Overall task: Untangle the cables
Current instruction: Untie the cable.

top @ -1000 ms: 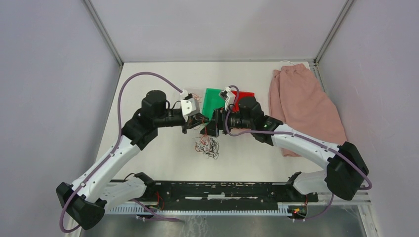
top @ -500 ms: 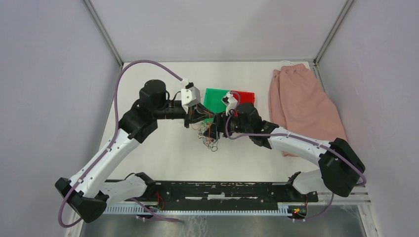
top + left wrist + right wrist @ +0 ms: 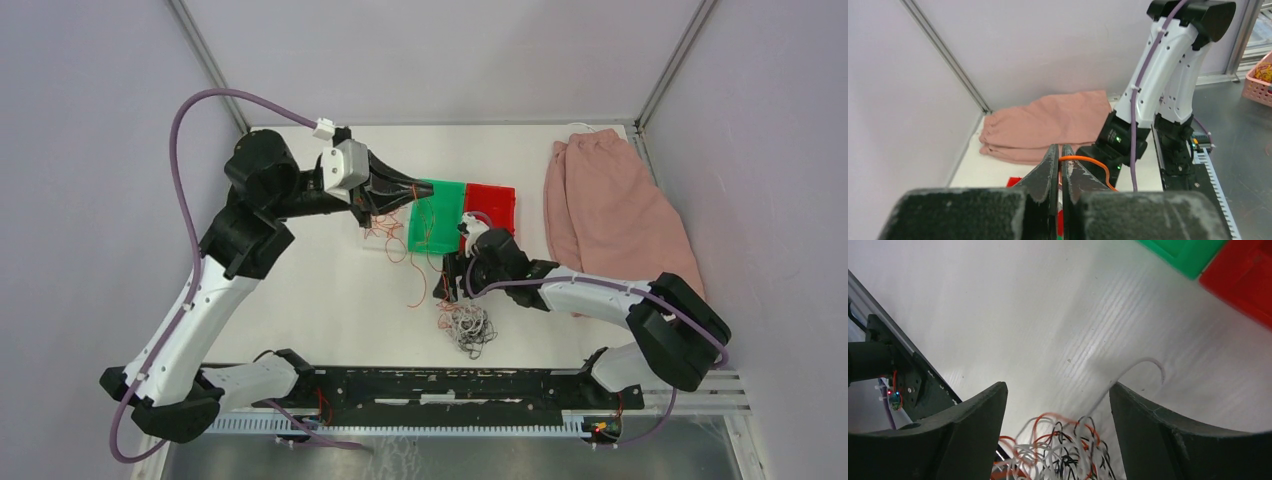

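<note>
The cables are now in two lots. A clump of white, black and orange-red wires [image 3: 467, 325] lies on the table just in front of my right gripper [image 3: 452, 272]. In the right wrist view the clump [image 3: 1063, 452] sits between the open jaws of my right gripper [image 3: 1058, 390], with one white strand [image 3: 1138, 367] curling away. Several orange-red wires [image 3: 405, 250] hang from my left gripper [image 3: 418, 190], which is raised over the green bin. In the left wrist view my left gripper [image 3: 1059, 150] is shut on an orange wire [image 3: 1090, 162].
A green bin [image 3: 440, 215] and a red bin [image 3: 492, 203] lie side by side at the back of the table. A folded pink cloth [image 3: 610, 215] lies at the right. A black rail [image 3: 450, 385] runs along the near edge. Walls close three sides.
My left gripper has risen and swung back, pulling orange wires out of the clump. My right gripper and the rest of the clump have moved toward the near edge.
</note>
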Controlling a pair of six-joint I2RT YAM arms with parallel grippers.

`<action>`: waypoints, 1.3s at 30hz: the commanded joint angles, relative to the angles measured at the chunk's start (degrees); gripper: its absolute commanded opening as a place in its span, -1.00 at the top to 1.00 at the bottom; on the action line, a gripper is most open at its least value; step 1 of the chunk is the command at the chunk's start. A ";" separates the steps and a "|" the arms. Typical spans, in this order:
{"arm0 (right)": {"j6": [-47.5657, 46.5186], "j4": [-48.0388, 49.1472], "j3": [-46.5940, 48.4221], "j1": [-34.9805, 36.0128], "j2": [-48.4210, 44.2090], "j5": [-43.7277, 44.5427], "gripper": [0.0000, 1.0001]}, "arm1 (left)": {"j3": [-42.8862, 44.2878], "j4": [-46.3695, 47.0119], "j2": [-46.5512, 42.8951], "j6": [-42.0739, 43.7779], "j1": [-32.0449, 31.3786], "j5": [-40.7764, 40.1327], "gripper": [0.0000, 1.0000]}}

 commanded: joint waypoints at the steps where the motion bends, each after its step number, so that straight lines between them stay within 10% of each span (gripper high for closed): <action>1: -1.11 0.55 -0.78 0.05 -1.76 2.08 -0.62 | 5.23 2.49 0.83 0.50 -0.18 -0.72 0.94; 29: -3.05 -1.07 -3.83 0.05 -1.74 13.34 -0.49 | 19.95 33.66 7.19 31.14 -0.18 -21.80 0.94; 39: -3.66 -6.86 3.26 0.05 -9.26 14.00 -0.65 | 16.78 26.44 6.40 32.21 -0.17 -24.27 0.94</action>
